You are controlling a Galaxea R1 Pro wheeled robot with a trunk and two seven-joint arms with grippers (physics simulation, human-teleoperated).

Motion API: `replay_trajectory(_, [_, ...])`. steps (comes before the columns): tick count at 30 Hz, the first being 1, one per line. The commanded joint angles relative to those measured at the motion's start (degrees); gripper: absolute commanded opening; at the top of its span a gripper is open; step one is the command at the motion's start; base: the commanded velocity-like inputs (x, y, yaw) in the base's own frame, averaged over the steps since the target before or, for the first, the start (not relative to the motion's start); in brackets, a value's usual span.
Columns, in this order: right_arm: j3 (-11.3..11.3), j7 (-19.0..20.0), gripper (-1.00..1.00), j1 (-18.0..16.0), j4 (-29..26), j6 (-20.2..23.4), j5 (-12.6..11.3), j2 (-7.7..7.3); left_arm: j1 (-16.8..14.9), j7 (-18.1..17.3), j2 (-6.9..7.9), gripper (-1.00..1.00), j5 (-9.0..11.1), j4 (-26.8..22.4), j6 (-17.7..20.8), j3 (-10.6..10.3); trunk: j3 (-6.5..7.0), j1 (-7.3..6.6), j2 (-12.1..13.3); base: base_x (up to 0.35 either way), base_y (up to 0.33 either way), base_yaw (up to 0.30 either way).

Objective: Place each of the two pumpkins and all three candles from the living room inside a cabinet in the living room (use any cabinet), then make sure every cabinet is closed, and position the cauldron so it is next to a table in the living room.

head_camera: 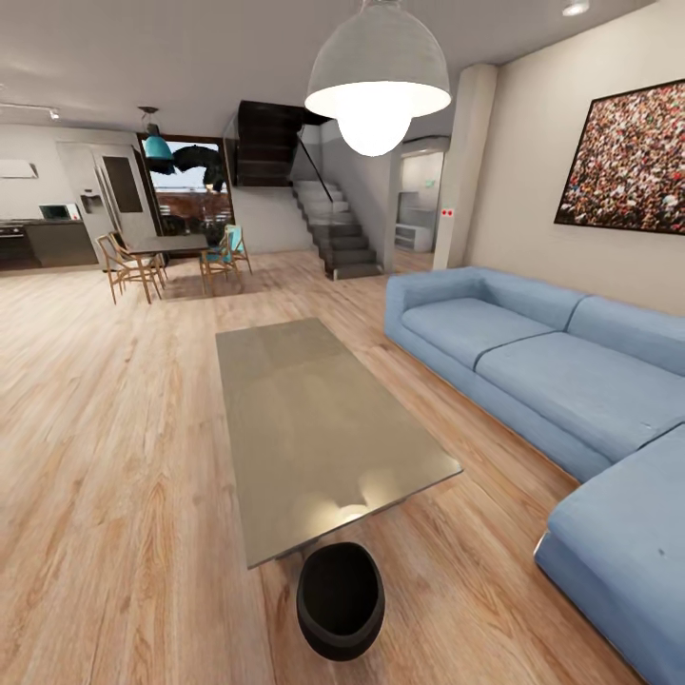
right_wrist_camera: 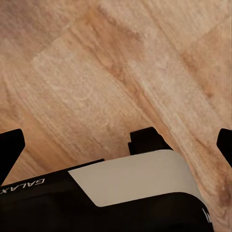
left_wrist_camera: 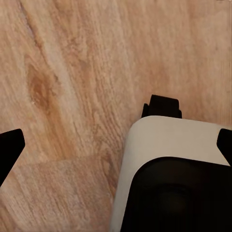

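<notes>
The black cauldron (head_camera: 340,599) stands upright on the wood floor in the head view, right at the near short end of the low glossy table (head_camera: 304,409). Its rim sits just clear of the table's edge. My left gripper (left_wrist_camera: 116,145) hangs open over bare floor, its dark fingertips (left_wrist_camera: 9,147) spread far apart with nothing between them. My right gripper (right_wrist_camera: 116,145) is open in the same way, above floorboards and the white and black body of my base (right_wrist_camera: 135,183). Pumpkins, candles and the cabinet are out of view.
A long blue sofa (head_camera: 542,371) runs along the right wall and wraps round toward me. A big pendant lamp (head_camera: 378,76) hangs over the table. Far back left stand a dining table with chairs (head_camera: 166,255), the kitchen, and a staircase (head_camera: 333,228).
</notes>
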Motion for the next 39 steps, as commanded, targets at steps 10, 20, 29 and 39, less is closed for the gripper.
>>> replay_trajectory(10, [0.49,0.03,1.0,-0.07,0.01,-0.26,-0.11,-0.1,0.0,0.32,0.08,1.0,1.06,-0.13,0.14,-0.43,-0.05,-0.01,-0.01,0.0,0.0,0.0])
replay_trajectory(20, [0.58,0.03,1.0,-0.07,0.0,-0.24,-0.27,0.06,0.0,0.23,-0.19,1.0,1.2,-0.13,0.1,-0.32,-0.05,-0.01,-0.01,0.0,0.0,0.0])
replay_trajectory(29, [0.53,0.03,1.0,-0.07,-0.02,-0.24,-0.05,-0.13,0.0,0.22,-0.09,1.0,1.13,-0.13,0.09,-0.31,-0.05,-0.01,-0.01,0.0,0.0,0.0])
replay_trajectory(39, [0.52,0.03,1.0,-0.07,-0.1,-0.24,-0.21,-0.09,0.0,0.22,-0.07,1.0,1.14,-0.13,0.1,-0.31,-0.05,-0.01,-0.01,0.0,0.0,0.0])
